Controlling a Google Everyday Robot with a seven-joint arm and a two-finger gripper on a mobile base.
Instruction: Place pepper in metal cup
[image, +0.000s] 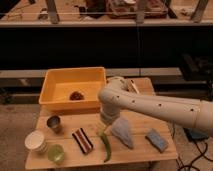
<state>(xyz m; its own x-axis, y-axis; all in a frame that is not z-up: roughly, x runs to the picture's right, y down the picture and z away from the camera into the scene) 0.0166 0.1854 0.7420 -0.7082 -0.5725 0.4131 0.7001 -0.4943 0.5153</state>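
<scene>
The tool (103, 128) hovers over the pepper's (106, 146) upper end near the surface's (142, 156) front edge; whether it is open, I cannot tell. Gripped endwise, the pepper could swing and miss the metal cup (54, 123).

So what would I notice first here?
The big white robot arm reaches in from the right, its end effector just above the green pepper near the front of the wooden table. Behind sits a bright yellow bin. The small metal cup stands to the pepper's left.
</scene>
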